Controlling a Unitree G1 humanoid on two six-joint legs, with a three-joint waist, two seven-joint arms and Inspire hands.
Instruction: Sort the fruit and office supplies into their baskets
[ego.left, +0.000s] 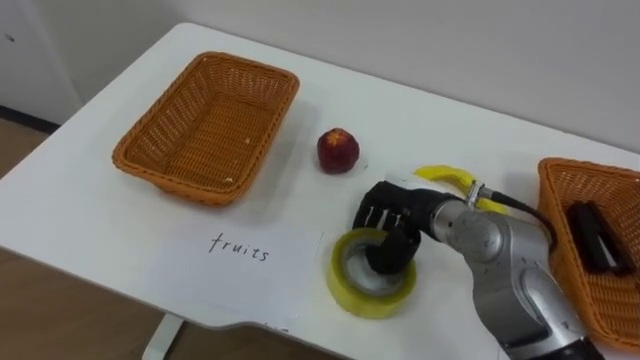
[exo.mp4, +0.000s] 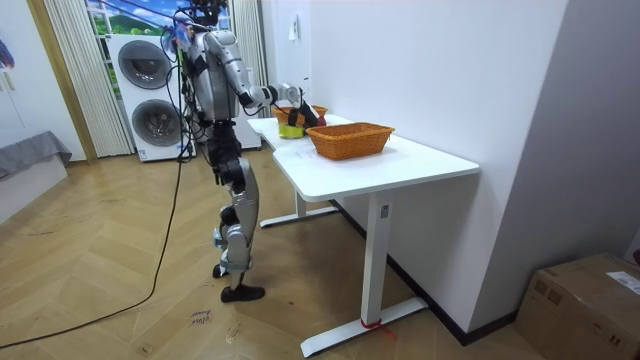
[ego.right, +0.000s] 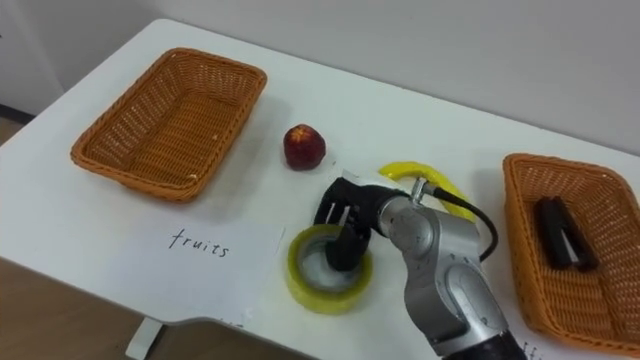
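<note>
The white desk (ego.left: 420, 110) carries everything. The room view adds what the head camera leaves out: the robot stands upright on the wooden floor at the desk's edge on the room view's left. Two stacked washing machines (exo.mp4: 150, 95) are behind it, and a cardboard box (exo.mp4: 585, 300) is on the floor at the room view's right.

The eye views give the detail. An empty wicker basket (ego.left: 243, 65) sits toward the robot's left. A second wicker basket (ego.left: 590, 168) stands well apart from the empty basket, to its right at the picture's edge. This one holds a black office tool (ego.left: 600, 238), perhaps a stapler.

A sheet of paper (ego.left: 240, 265) with handwriting lies just in front of the empty basket, on the robot's side. The right hand (ego.left: 390, 215) is right of the empty basket and dips into the hole of a yellow roll of tape (ego.left: 350, 290) lying flat on the desk. Whether it grasps the roll cannot be told.

A banana (ego.left: 445, 175) lies farther right, partly hidden by that hand. A red fruit (ego.left: 338, 150) rests just beside the empty basket's right wall, not touching it.
</note>
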